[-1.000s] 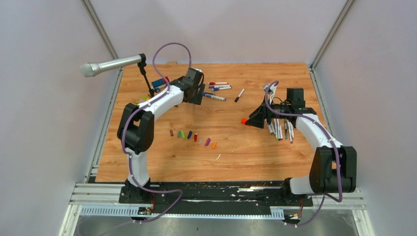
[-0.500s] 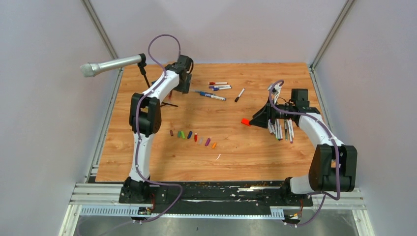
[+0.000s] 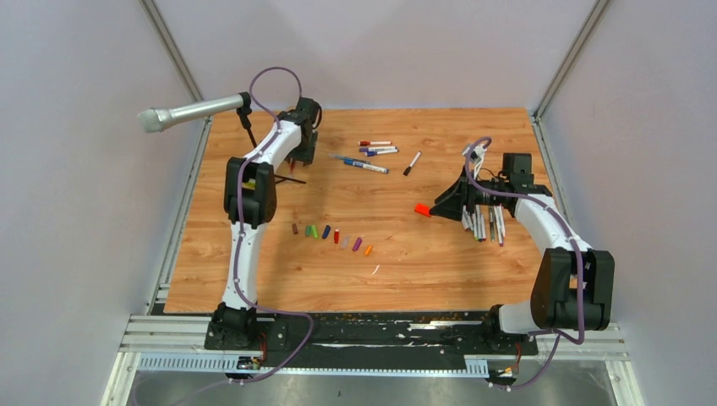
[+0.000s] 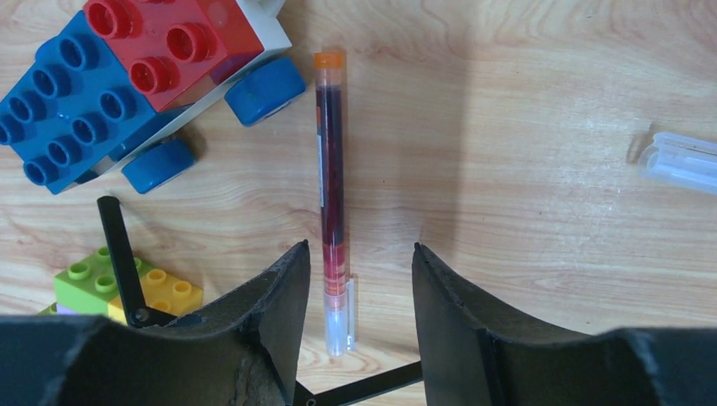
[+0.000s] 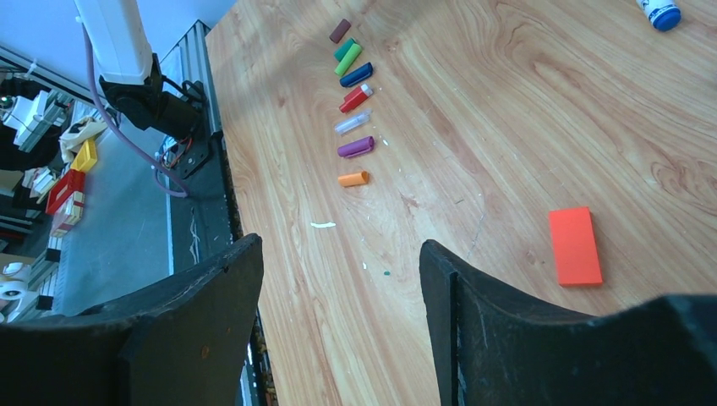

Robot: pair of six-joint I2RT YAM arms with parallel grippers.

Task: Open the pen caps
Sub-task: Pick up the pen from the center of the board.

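Left gripper (image 4: 359, 264), jaws parted, straddles a clear-capped red pen (image 4: 331, 169) lying on the counter (image 4: 550, 254); right gripper (image 5: 340, 247) hangs released, empty.

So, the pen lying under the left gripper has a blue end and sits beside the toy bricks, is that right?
Not quite: the left wrist view shows the pen under the left gripper has an orange end, not blue. It does sit beside the toy bricks.
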